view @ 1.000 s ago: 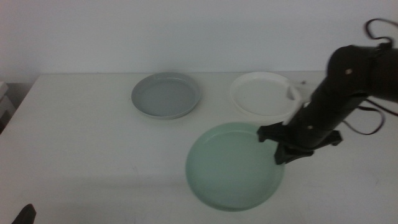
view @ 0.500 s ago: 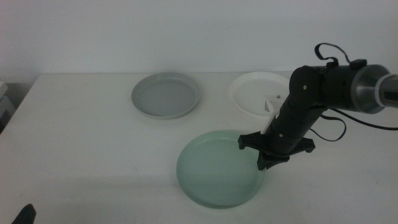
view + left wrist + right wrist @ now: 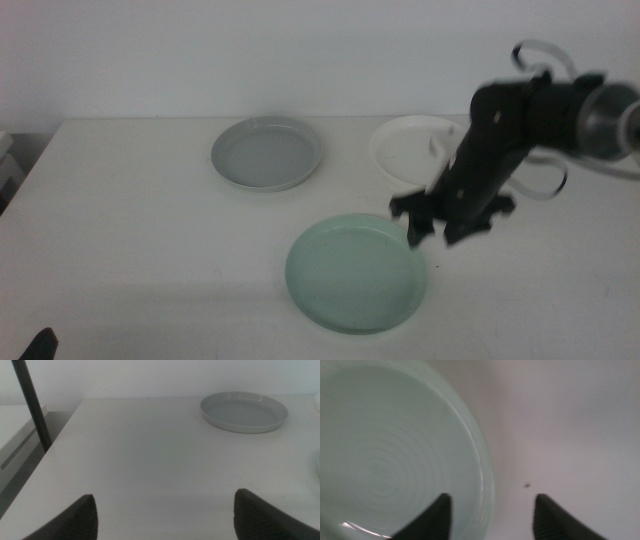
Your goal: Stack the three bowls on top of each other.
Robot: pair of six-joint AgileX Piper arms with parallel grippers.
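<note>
i see my right gripper (image 3: pixel 432 232) hanging just over the far right edge of the mint green bowl (image 3: pixel 356 274). in the middle view it looks blurry. its two dark jaws are partly open and hold nothing. in the right wrist view the gripper (image 3: pixel 492 515) has one jaw over the inside of the mint green bowl (image 3: pixel 385 455) and the other jaw over the bare white table (image 3: pixel 570 420), so the bowl's rim sits between them. i cannot tell if the jaws touch the rim. a tiny dark speck (image 3: pixel 526 485) lies on the table near the bowl.

the mint green bowl sits flat on the table (image 3: pixel 130 230), near the front, by itself. the grey bowl (image 3: pixel 266 153) is at the back, left of the middle. the white bowl (image 3: pixel 418 150) is at the back too, to the right of the grey one, and the arm hides part of it. all three bowls sit apart.

my left gripper (image 3: pixel 165 515) waits low over the front left of the table. its jaws are wide apart and hold nothing. from there i see the grey bowl (image 3: pixel 244 411) far across the table.
</note>
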